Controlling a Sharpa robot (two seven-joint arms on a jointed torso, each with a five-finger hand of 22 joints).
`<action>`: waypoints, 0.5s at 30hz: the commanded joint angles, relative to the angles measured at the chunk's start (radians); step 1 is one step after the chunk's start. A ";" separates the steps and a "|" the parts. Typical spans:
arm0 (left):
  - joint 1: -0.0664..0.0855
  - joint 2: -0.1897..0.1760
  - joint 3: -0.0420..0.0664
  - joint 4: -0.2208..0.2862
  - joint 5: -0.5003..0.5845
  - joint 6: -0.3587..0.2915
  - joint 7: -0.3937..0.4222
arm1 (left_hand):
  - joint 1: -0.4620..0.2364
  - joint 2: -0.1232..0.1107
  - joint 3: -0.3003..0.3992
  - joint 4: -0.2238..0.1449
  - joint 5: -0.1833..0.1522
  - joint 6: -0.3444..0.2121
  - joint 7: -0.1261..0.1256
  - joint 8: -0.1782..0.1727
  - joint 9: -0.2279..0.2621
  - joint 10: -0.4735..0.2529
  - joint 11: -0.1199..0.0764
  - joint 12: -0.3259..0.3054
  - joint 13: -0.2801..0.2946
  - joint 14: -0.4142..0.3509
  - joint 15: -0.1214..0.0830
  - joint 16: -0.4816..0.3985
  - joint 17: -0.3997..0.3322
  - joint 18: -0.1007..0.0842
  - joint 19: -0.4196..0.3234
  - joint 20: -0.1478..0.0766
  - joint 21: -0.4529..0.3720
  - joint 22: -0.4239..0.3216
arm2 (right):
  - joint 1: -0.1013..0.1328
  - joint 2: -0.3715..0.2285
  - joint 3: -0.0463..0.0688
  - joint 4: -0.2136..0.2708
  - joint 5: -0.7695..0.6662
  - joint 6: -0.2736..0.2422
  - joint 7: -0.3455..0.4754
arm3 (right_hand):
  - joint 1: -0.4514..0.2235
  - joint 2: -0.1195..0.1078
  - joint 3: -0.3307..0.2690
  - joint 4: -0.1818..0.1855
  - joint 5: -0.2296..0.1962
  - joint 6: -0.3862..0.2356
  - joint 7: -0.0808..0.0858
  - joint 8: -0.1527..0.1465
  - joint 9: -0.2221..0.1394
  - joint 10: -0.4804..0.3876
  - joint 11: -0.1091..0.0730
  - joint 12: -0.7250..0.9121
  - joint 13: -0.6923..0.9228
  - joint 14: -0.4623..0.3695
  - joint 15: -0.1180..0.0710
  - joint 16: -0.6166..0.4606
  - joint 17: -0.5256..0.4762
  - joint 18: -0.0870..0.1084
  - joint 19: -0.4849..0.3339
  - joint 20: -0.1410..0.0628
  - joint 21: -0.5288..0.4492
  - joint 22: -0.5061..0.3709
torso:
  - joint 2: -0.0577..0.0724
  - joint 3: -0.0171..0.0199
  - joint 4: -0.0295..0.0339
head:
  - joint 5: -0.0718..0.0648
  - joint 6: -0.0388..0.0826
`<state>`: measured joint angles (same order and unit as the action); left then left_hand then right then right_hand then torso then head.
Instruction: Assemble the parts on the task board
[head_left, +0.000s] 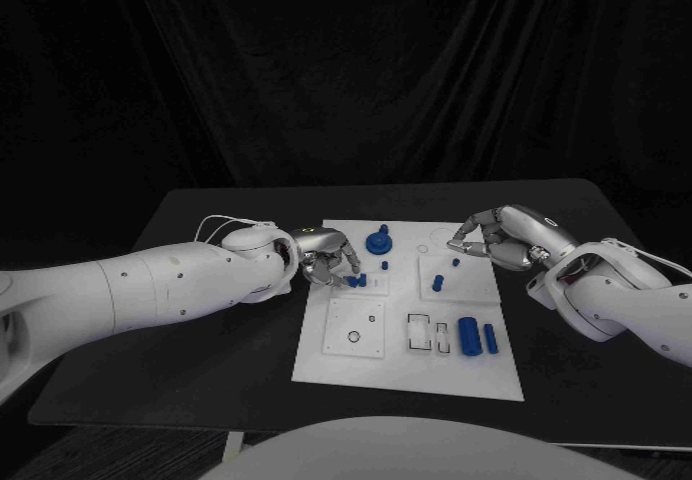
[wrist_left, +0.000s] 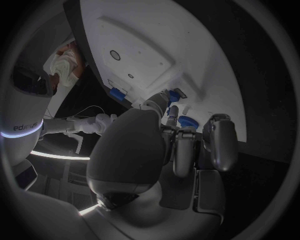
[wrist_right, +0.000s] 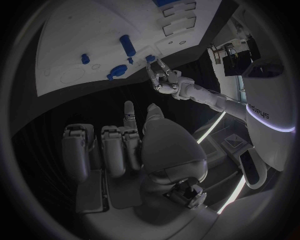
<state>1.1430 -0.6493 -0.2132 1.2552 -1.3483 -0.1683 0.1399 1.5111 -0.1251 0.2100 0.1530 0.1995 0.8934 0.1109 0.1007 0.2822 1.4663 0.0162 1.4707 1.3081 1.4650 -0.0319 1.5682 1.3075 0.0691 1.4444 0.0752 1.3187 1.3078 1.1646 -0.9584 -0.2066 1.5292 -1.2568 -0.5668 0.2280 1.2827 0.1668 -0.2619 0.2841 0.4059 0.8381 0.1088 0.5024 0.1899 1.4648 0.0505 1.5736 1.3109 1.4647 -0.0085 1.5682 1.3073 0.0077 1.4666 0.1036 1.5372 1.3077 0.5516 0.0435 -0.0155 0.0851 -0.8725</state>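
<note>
Crowding the task board (head_left: 408, 372), blue parts (head_left: 467, 335) lie right; left hand (head_left: 326, 256) pinches a small peg (head_left: 353, 282); right hand (head_left: 495, 237) hovers curled, empty.

Left arm enters from the frame's left; left hand (head_left: 326, 256) sits centre-frame, fingers pointing down. Right hand (head_left: 498, 236), right of centre, has fingers curled, holding nothing.

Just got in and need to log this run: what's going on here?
A two-armed robot is assembling small blue parts on a white board. Its left robot hand has its fingertips down at a small blue peg near the board's left side. The right robot hand hovers over the board's far right corner, holding nothing. Two blue cylinders lie unused.
</note>
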 joint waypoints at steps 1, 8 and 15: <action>-0.003 0.005 0.001 -0.007 -0.016 0.002 -0.004 | -0.003 -0.003 -0.005 0.001 -0.006 0.001 0.006 -0.004 -0.002 0.021 0.008 0.004 0.162 0.106 0.005 0.003 0.263 -0.014 -0.001 0.006 0.005 0.190 | -0.003 0.000 0.001 0.001 -0.002 0.008 -0.009 | 0.011 0.000 0.000 -0.006 0.006 0.006 0.002 -0.007 -0.001 0.106 -0.008 -0.003 0.260 0.106 -0.008 0.003 0.263 0.005 0.074 -0.009 -0.005 0.246 | 0.000 0.0000 -0.0005 | 0.000 0.000; -0.008 0.015 0.001 -0.029 -0.017 0.005 -0.014 | -0.003 -0.002 -0.004 0.001 -0.006 0.002 0.008 -0.004 -0.003 0.020 0.009 0.002 0.160 0.106 0.006 0.003 0.263 -0.014 -0.002 0.006 0.003 0.190 | -0.004 0.000 0.001 0.001 -0.002 0.011 -0.010 | 0.011 0.000 0.000 -0.006 0.006 0.006 0.002 -0.007 -0.001 0.106 -0.008 -0.003 0.260 0.106 -0.008 0.003 0.263 0.005 0.074 -0.009 -0.005 0.246 | 0.000 -0.0003 -0.0001 | 0.000 0.000; -0.013 0.022 0.001 -0.038 -0.017 0.017 -0.016 | 0.005 0.004 0.000 0.000 0.000 0.007 0.010 -0.004 -0.006 0.018 0.011 0.001 0.159 0.106 0.008 0.003 0.263 -0.014 -0.003 0.008 0.002 0.189 | -0.005 -0.002 0.001 0.002 -0.002 0.013 -0.011 | 0.012 0.001 -0.001 -0.005 0.004 0.008 0.002 -0.008 -0.002 0.106 -0.008 -0.003 0.260 0.106 -0.009 0.003 0.263 0.005 0.074 -0.009 -0.005 0.246 | 0.001 -0.0007 0.0009 | -0.002 0.000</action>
<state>1.1338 -0.6309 -0.2121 1.2173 -1.3617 -0.1672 0.1250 1.5111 -0.1251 0.2100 0.1530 0.1995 0.8988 0.1162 0.1007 0.2773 1.4661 0.0231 1.4706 1.3079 1.4650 -0.0320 1.5682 1.3075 0.0691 1.4409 0.0787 1.3187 1.3077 1.1623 -0.9591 -0.2066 1.5291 -1.2568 -0.5613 0.2279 1.2827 0.1668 -0.2619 0.2841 0.4059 0.8381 0.1089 0.4981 0.1900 1.4647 0.0505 1.5762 1.3097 1.4648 -0.0084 1.5683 1.3073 0.0077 1.4666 0.1036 1.5372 1.3075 0.5519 0.0433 -0.0155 0.0835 -0.8725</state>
